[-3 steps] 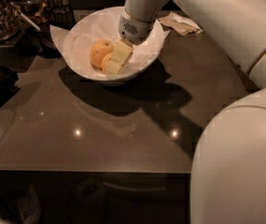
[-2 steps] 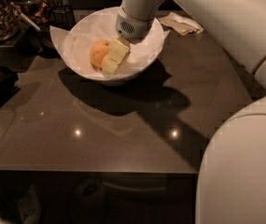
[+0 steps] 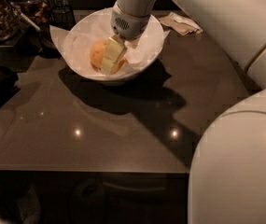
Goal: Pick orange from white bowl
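Yellow-orange orange (image 3: 97, 53) in white bowl (image 3: 118, 78), long axis hidden; gripper (image 3: 109, 62) over it, grip unclear.

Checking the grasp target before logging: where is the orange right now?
In the camera view, the orange lies inside the white bowl at the far side of the table, left of centre, with the gripper overlapping its right side.

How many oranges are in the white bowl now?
2: the oranges lie in the white bowl, partly behind the gripper, which reaches into the bowl. Another may be hidden.
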Robot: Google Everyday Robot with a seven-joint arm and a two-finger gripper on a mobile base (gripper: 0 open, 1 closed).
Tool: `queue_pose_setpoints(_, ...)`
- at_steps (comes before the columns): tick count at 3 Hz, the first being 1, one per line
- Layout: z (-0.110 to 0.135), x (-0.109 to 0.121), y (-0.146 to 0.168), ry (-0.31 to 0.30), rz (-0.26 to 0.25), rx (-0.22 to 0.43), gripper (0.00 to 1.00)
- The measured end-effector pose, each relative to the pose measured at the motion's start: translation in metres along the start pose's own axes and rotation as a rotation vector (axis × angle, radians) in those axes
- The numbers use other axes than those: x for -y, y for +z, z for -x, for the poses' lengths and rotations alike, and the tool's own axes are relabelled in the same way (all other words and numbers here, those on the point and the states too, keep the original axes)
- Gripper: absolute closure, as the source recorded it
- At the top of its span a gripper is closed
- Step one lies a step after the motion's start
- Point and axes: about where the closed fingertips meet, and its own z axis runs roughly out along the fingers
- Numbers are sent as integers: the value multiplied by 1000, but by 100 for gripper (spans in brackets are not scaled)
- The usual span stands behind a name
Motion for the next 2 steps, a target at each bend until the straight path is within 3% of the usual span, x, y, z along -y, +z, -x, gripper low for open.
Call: queue_pose_setpoints(2, 7, 2, 4, 51, 9, -15, 24)
